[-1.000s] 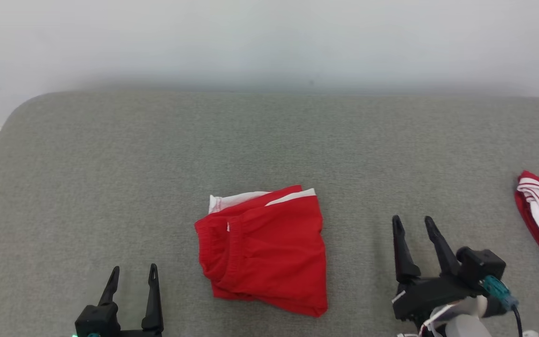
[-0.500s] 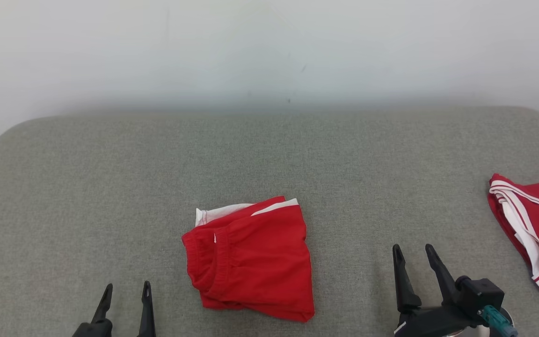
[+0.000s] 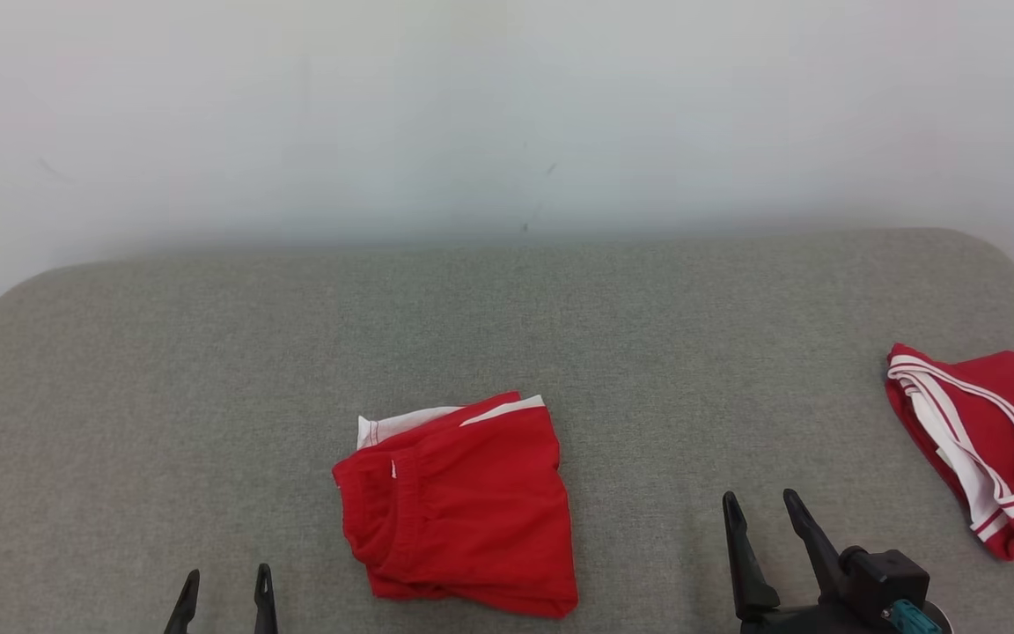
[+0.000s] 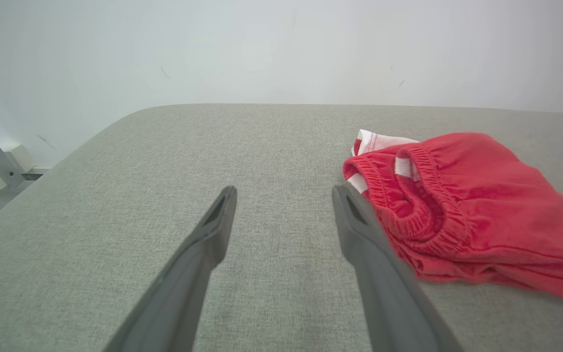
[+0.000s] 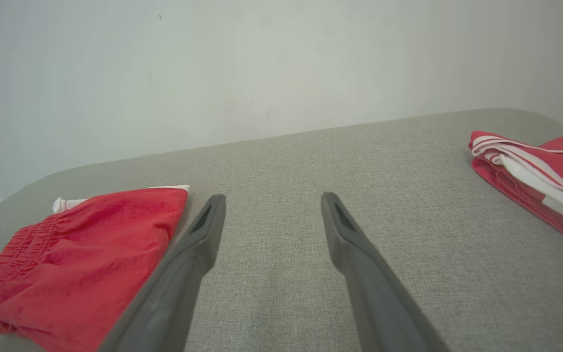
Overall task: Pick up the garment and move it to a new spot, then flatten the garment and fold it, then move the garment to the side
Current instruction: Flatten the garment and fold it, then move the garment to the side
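Observation:
A red garment [image 3: 463,511], shorts with white trim and an elastic waistband, lies folded on the grey padded surface [image 3: 208,352], near its front middle. My left gripper [image 3: 227,572] is open and empty at the lower left, apart from the shorts. In the left wrist view the shorts [image 4: 472,205] lie just right of the open left gripper [image 4: 284,190]. My right gripper [image 3: 759,496] is open and empty, well right of the shorts. The right wrist view has the shorts [image 5: 81,244] left of the open right gripper [image 5: 272,196].
A second red garment with white stripes [image 3: 991,440] lies at the surface's right end, also in the right wrist view [image 5: 545,171]. A pale wall [image 3: 507,106] rises behind. The surface's rounded back corners are in sight on both sides.
The head camera has tilted up and turned right, so everything sits lower and further left. Both grippers have sunk toward the bottom edge and stay open. The garments lie as before.

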### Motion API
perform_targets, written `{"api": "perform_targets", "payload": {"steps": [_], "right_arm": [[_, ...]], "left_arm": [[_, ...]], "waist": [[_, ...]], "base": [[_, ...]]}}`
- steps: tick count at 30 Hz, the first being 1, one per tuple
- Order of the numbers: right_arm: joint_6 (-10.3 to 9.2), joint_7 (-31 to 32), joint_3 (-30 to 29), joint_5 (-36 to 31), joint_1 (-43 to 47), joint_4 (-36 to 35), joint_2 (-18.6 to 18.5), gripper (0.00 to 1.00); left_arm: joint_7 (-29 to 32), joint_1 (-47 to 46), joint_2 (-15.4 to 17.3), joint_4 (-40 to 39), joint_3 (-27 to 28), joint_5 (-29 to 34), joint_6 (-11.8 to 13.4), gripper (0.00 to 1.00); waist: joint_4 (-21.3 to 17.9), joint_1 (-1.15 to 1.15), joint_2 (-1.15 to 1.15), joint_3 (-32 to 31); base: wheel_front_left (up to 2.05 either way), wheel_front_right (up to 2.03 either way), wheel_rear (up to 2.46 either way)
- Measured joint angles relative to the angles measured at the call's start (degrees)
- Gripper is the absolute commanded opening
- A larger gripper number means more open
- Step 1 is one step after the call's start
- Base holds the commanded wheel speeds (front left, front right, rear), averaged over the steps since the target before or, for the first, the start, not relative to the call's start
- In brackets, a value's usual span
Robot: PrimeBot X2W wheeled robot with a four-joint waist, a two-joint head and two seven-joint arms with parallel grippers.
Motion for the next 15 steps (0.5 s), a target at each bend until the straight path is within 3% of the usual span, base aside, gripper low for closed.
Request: {"api": "perform_targets", "payload": {"steps": [15], "right_arm": [[0.00,0.0,0.3,-1.2,0.9,-0.3,0.0,1.00]], "left_arm": [[0.0,1.5,0.0,-0.2,0.0,0.0,-0.1,1.00]], "waist": [[-1.0,0.00,0.00,-1.8]], "base": [[0.00,0.00,0.00]]}}
